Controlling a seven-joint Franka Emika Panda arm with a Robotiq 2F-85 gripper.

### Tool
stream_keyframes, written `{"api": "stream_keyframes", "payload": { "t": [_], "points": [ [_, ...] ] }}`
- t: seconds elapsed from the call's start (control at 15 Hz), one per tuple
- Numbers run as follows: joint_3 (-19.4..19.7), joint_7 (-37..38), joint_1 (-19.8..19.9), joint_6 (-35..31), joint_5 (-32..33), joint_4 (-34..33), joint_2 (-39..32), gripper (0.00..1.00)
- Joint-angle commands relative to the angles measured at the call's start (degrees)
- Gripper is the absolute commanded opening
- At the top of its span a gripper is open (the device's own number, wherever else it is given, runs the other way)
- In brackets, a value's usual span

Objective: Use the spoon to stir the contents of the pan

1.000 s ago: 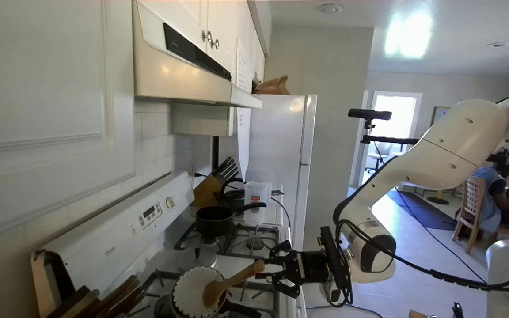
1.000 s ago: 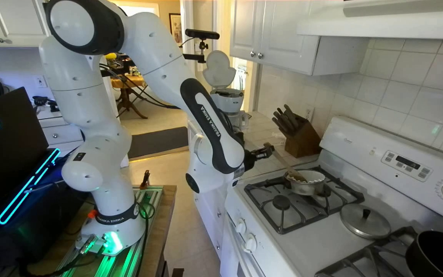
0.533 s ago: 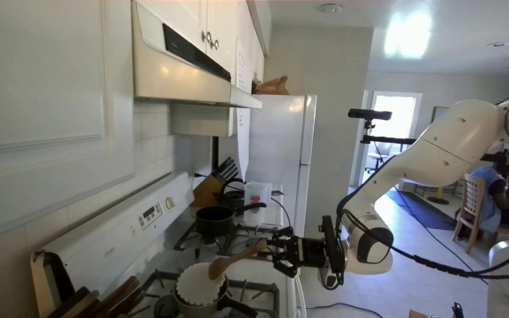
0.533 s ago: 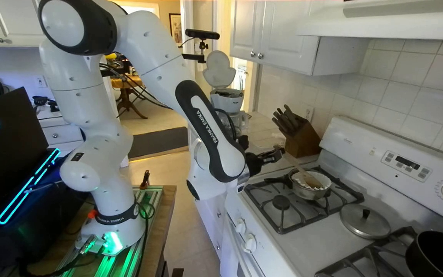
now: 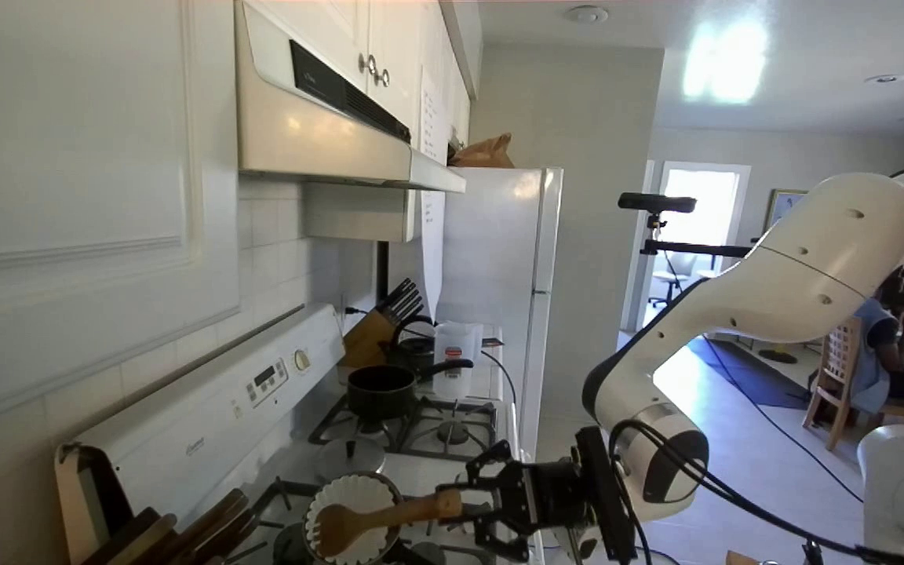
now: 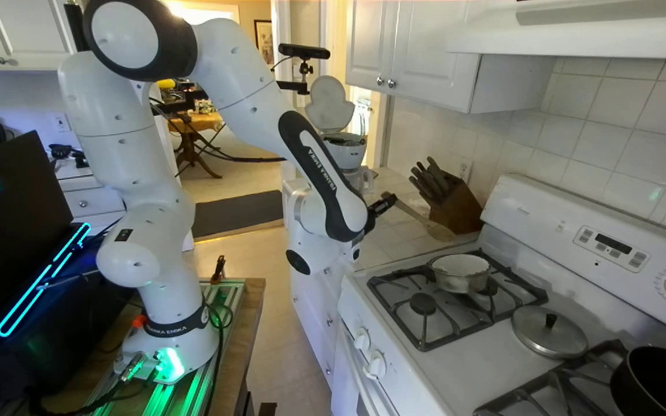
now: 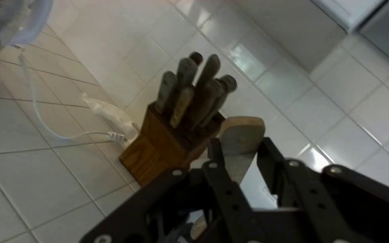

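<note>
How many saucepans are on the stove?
2: a pale saucepan on one side of the metal lid, a black saucepan on the other. A partly hidden dark vessel behind the black one, in an exterior view, seems to stand beyond the stove.

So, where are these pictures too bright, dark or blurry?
In an exterior view, white glare on the ceiling and a washed-out doorway; in an exterior view, a green glow at the arm's base; in the wrist view, bright reflections on the wall tiles, softness overall, and the claw dark on either side of the spoon.
</note>
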State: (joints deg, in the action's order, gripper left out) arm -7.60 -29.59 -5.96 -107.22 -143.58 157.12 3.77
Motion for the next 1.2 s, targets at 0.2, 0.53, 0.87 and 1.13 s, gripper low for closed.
{"api": "stream_keyframes", "payload": {
  "t": [0.2,0.53,0.87,1.13],
  "points": [
    [-4.52,-12.56,-3.6,-7.38,4.87,0.17,3.69,0.08],
    [-6.7,-13.94,-4.17,-19.49,13.36,0.02,9.54,0.08],
    [-8.42,-13.52,-3.3,-28.91,25.69,-2.97,12.33,0.08],
    [-8.83,-15.61,-2.57,-34.12,36.1,-6.18,10.55,0.08]
  ]
}}
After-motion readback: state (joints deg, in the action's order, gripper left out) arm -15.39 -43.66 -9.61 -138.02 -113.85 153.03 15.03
